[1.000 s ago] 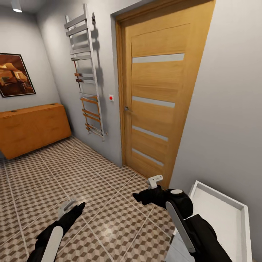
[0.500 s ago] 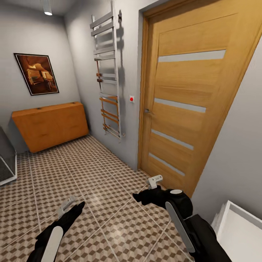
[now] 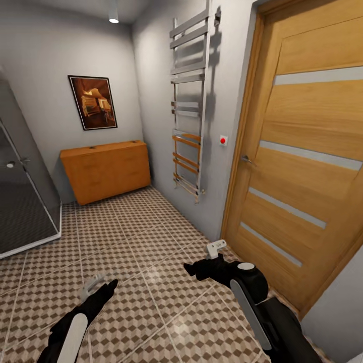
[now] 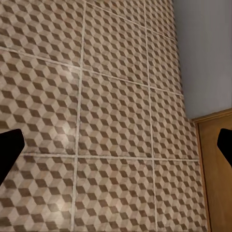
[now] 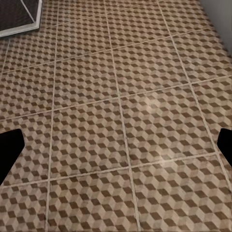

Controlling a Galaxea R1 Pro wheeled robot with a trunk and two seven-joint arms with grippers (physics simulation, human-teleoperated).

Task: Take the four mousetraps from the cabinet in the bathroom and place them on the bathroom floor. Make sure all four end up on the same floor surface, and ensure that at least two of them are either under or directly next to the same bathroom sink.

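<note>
Head view has swung leftward since a second ago: the white basin has left the frame, a dark glass shower enclosure (image 3: 25,196) has entered, and the cabinet (image 3: 107,170) now sits farther toward centre against the far wall, its orange-tan wood flat-topped. Tiny dark specks lie on its top, too small to identify. The bathroom floor (image 3: 151,252) shows glossy cube-pattern tiles. Left pincer (image 4: 116,147) and right pincer (image 5: 116,150) both gape empty.

Evenly lit, sharp render: ceiling spotlight (image 3: 113,19) on, towel rail (image 3: 190,101) shadowing the wall, soft glare on floor tiles (image 3: 156,275).
</note>
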